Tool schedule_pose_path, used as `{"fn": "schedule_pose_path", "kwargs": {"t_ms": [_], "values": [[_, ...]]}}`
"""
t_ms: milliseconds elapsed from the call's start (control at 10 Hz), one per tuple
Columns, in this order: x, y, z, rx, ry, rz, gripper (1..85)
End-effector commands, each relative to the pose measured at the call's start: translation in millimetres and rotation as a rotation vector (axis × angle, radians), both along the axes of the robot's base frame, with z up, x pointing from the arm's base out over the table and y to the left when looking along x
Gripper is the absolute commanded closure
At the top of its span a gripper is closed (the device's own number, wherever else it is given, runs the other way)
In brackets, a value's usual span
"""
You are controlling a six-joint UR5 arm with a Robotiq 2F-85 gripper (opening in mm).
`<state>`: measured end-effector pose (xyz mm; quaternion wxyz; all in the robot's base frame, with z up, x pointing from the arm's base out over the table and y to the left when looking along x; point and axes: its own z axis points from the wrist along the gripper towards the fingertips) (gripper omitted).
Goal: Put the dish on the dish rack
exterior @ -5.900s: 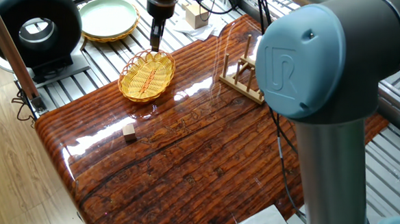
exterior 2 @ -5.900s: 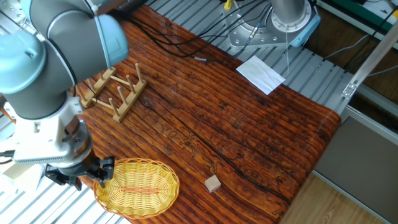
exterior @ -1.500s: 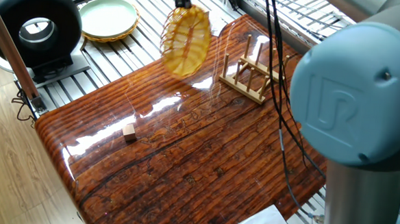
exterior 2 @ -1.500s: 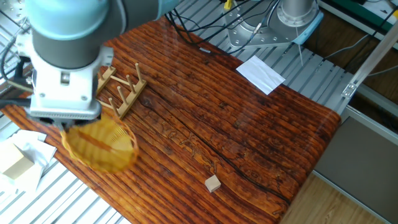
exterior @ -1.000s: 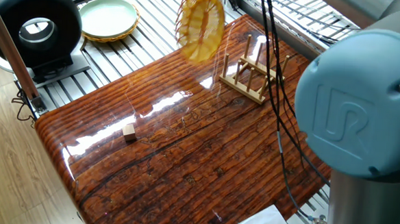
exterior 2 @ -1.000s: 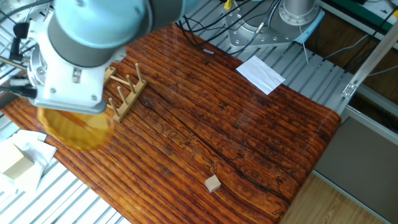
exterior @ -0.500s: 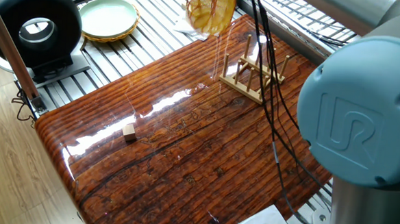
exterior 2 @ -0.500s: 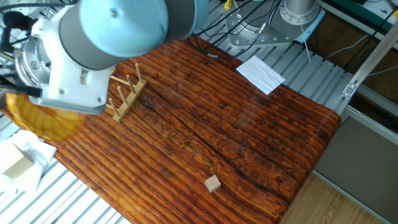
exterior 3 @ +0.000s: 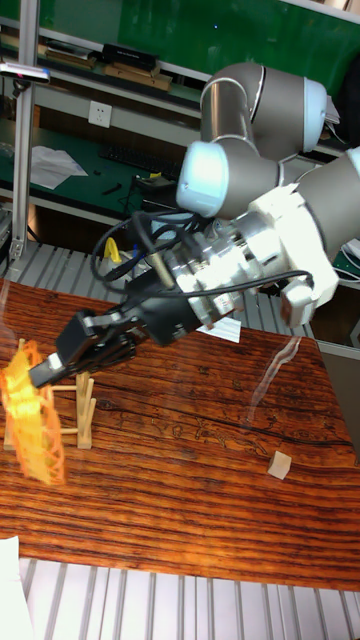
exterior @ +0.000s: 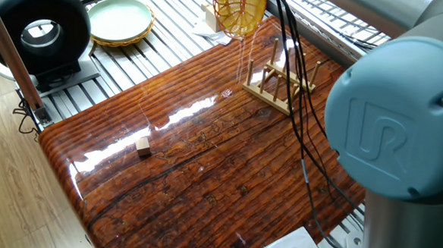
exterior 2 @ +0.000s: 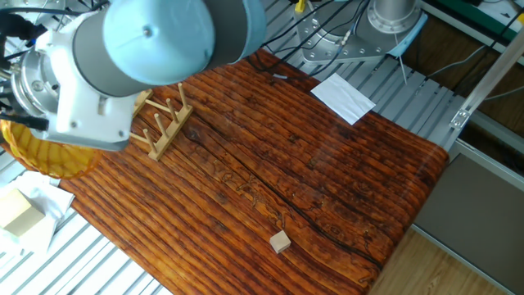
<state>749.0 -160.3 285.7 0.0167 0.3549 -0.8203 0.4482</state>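
The golden-yellow woven wicker dish (exterior 3: 32, 425) hung in the air, turned up on edge, w/ the black two-finger gripper (exterior 3: 42, 373) pinched shut on its upper rim; jaws themselves were mostly hidden by the wrist, so how wide they sat couldn't be read. The dish was clear of the glossy striped-wood counter (exterior: 204, 169), up by the far edge in one fixed view (exterior: 239, 9) and just beside the small light-wood dish rack with upright dowel pegs (exterior: 278, 80), which sat near the same edge. In the other fixed view only part of the dish showed (exterior 2: 41, 156), behind the big grey-blue arm; rack (exterior 2: 155, 123) close by. Orientation: in the tall fixed view the dish's long axis ran roughly vertical, slightly tilted; which way its hollow side faced wasn't clear. Judgement: the step in hand was carry-and-align, approx. halfway through the task. To do it well, bring the dish over a gap between peg pairs, keep it on edge w/ its face parallel to the peg rows, lower slowly till the bottom rim seats on the slats, then let go. The dish looked about as wide as the rack, so centre it or it may tip. A small pale wooden block (exterior: 143, 145) lay well apart, nr the opposite edge, no concern.
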Motion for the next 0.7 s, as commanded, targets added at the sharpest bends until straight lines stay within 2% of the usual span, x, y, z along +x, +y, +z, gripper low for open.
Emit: {"fn": "schedule_pose_path", "kwargs": {"t_ms": [0,100,200,400,600], "values": [[-8.0,-22.2,2.0,-0.051,0.019,-0.030,84.7],[-10.8,-20.5,1.9,-0.051,0.037,-0.032,84.7],[-23.3,-6.4,-18.5,0.036,0.086,-0.057,84.7],[-36.4,23.0,-47.2,0.178,0.131,-0.081,84.7],[-46.0,47.3,-64.6,0.270,0.157,-0.108,84.7]]}}
